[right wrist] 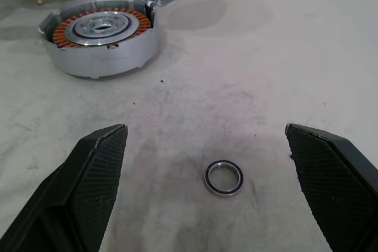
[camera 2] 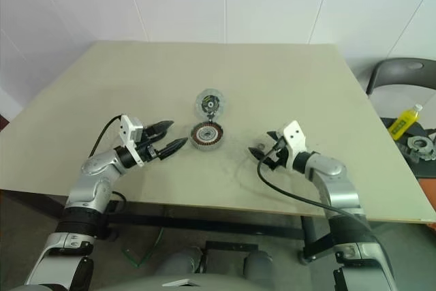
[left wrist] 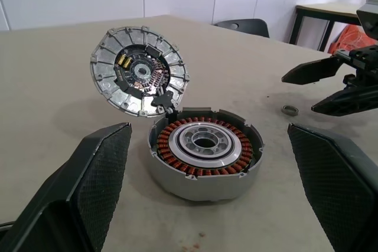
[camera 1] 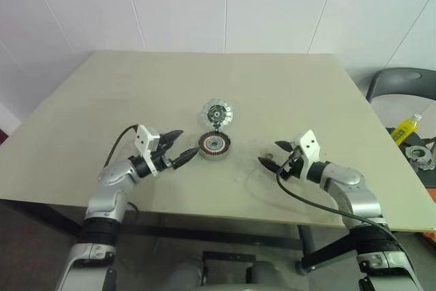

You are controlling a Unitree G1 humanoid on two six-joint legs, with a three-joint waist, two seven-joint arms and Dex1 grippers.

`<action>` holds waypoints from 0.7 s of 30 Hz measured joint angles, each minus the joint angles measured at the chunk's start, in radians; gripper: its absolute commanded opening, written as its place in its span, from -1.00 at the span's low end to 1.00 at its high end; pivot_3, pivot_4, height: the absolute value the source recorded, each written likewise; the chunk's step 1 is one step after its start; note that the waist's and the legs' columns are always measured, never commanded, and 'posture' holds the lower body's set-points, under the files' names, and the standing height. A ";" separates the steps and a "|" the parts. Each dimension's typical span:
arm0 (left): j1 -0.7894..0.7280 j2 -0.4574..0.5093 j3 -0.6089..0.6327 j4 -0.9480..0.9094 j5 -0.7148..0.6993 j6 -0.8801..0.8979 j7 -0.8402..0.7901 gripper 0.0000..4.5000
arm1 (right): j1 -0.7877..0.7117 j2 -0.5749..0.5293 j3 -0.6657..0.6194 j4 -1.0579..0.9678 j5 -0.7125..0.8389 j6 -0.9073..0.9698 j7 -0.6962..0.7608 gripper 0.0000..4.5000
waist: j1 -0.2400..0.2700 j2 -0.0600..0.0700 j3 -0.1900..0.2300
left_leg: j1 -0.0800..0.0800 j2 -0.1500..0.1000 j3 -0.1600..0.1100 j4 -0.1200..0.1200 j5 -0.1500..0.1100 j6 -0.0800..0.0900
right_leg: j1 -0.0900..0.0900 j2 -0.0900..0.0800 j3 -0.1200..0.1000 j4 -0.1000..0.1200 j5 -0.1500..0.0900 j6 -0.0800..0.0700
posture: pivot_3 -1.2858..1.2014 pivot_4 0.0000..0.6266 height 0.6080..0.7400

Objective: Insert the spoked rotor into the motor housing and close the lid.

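**Left eye view: housing sits between two open grippers, lid up behind it**

Nearest the table's [camera 1: 306, 86] front edge, both arms reach inward toward its middle. The left gripper [camera 1: 190, 142] has its jaws spread wide and empty, fingertips just beside the left rim of the motor housing [camera 1: 214, 144]. The right gripper [camera 1: 268, 152] is equally wide and empty, but stands clearly further from the housing on the other side. A small loose metal ring [right wrist: 224, 177] lies flat on the table between the tips of the right jaws, just below them.

The housing rests flat near the table's middle, copper windings facing up around a pale hub; whether a rotor already sits in there I cannot tell. On its far rim a shiny spoked disc [camera 1: 218, 112] stands tilted up and back — in the left wrist view it reads as a hinged lid with a circuit board on its inner face.

My judgement: the left arm is better placed, and closing means tipping that disc from the far side down toward the front edge — the hinge line runs left to right.
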 measured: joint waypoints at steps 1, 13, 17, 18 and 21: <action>0.000 0.000 0.000 0.002 0.002 -0.004 0.000 1.00 | 0.000 0.000 0.000 0.001 0.000 0.000 0.000 0.99 | 0.000 0.000 0.000 | 0.000 0.000 0.000 0.000 0.000 0.000 | 0.000 0.000 0.000 0.000 0.000 0.000 | 0.03 -1.00 1.00; -0.003 -0.005 -0.005 0.016 0.013 -0.018 -0.028 1.00 | 0.001 0.000 0.004 0.001 -0.005 0.007 0.000 0.99 | 0.000 0.000 0.000 | 0.000 0.000 0.000 -0.001 0.000 0.000 | 0.000 0.000 0.000 -0.002 0.000 0.000 | 0.03 -1.00 1.00; -0.009 -0.005 -0.008 0.030 0.024 -0.028 -0.034 1.00 | 0.010 -0.006 0.027 0.002 -0.030 0.029 -0.009 0.99 | 0.001 0.000 0.000 | 0.000 0.000 0.000 -0.001 0.000 0.001 | 0.001 0.000 0.000 -0.003 0.000 0.000 | 0.03 -1.00 1.00; -0.008 -0.005 -0.012 0.033 0.027 -0.028 -0.035 1.00 | 0.013 -0.006 0.031 0.003 -0.035 0.035 -0.016 0.99 | 0.001 0.000 0.000 | 0.000 0.000 0.000 -0.002 -0.001 0.001 | 0.001 0.000 0.000 -0.004 0.000 0.000 | 0.03 -1.00 1.00; -0.008 -0.005 -0.020 0.033 0.035 -0.030 -0.035 1.00 | 0.014 -0.005 0.037 0.004 -0.041 0.050 -0.037 0.99 | 0.001 0.000 0.000 | 0.000 0.000 0.000 -0.002 -0.001 0.001 | 0.001 0.000 0.000 -0.005 0.000 0.000 | 0.03 -1.00 1.00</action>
